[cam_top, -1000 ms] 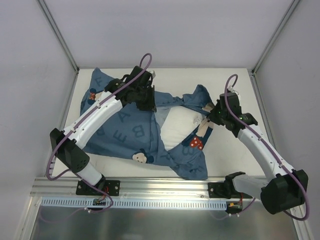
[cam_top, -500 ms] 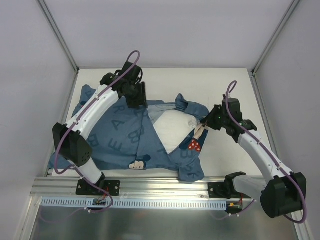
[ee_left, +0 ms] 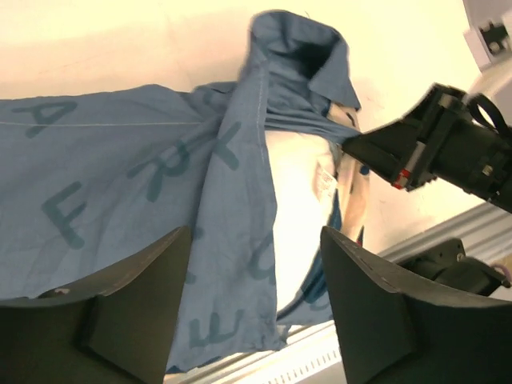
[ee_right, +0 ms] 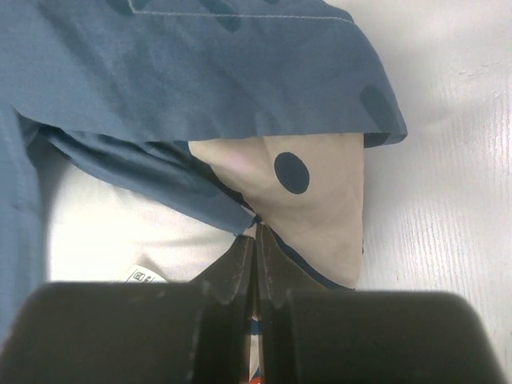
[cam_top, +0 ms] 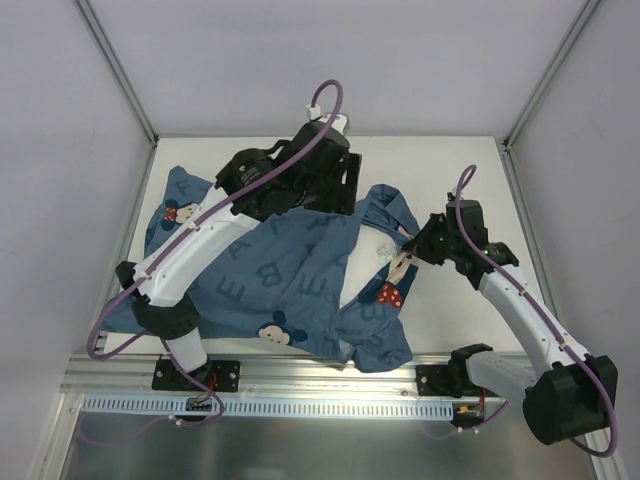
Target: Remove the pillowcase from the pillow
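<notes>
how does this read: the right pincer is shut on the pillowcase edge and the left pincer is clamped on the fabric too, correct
Not quite. The left pincer is open, with nothing between its fingers; the pillowcase lies beyond them, as the left wrist view shows. The right pincer is indeed shut on the pillowcase edge.

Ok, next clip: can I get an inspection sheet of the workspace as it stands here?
Surface: white table, partly under fabric.
Job's things: pillowcase covers most of the pillow; a white patch shows.
Clutter: nothing seen.
Grippers: left gripper, jaws open and empty above the pillowcase; right gripper, jaws shut on a pillowcase edge.
Cables: purple cable loops along each arm.
Surroundings: grey walls, metal frame posts, rail at the near edge.
</notes>
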Robot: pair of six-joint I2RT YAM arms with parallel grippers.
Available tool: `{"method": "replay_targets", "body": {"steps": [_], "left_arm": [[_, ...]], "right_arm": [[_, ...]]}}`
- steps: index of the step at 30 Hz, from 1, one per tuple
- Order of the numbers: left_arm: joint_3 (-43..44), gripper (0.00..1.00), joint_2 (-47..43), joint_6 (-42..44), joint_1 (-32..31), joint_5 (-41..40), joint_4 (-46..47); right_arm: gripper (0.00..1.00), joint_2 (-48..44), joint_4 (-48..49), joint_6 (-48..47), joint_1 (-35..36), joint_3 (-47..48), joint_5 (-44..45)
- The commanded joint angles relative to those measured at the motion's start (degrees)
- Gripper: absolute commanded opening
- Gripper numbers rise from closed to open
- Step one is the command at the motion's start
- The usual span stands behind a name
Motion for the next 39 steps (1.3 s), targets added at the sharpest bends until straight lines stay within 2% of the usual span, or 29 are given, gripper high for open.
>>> {"method": "replay_targets", "body": {"steps": [1,4,6,10,13,16,20,26,32,39], "left_arm": [[4.5,0.65,6.3,-0.4,-4.4,-3.6,-4.5],[7.3,0.56,12.7,-1.0,-7.4,2.0,-3.4],[7.3,0.52,14.0,-1.4,-8.0,4.3,-2.0],[5.9,0.5,16.5,-2.3,-8.0,9.3,1.4],[5.2,0.45,18.7,-4.6,-6.7,7.9,2.1],[3.4,0.41,19.6,-9.5,-2.8,6.0,2.1],[3.8,0.41,21.5,-9.6,-1.3,6.2,2.3],[5.9,0.41,26.8,-9.8,-1.6,11.5,2.8],[2.6,0.4,26.5,-10.0,-2.3,7.8,2.9],[4.9,0.41,22.5,-6.9,-7.4,0.8,4.9]], "right_arm": [[0.01,-1.9,-1.5,0.3,0.3,2.3,-0.4],[0.01,-2.3,-1.7,0.3,0.3,2.1,0.0],[0.01,-2.5,-2.0,0.2,0.3,1.7,0.3],[0.01,-3.1,-2.2,0.1,0.1,0.9,0.4],[0.01,-3.3,-2.2,0.0,0.1,0.5,0.4],[0.01,-3.6,-2.4,0.2,0.0,0.3,0.1],[0.01,-5.0,-2.9,-0.2,0.0,-0.2,0.5],[0.01,-5.3,-3.1,0.0,0.1,-0.4,0.4],[0.01,-6.0,-3.8,-0.5,0.0,-1.2,0.8],[0.01,-5.8,-3.8,-0.3,0.0,-1.7,0.5]]}}
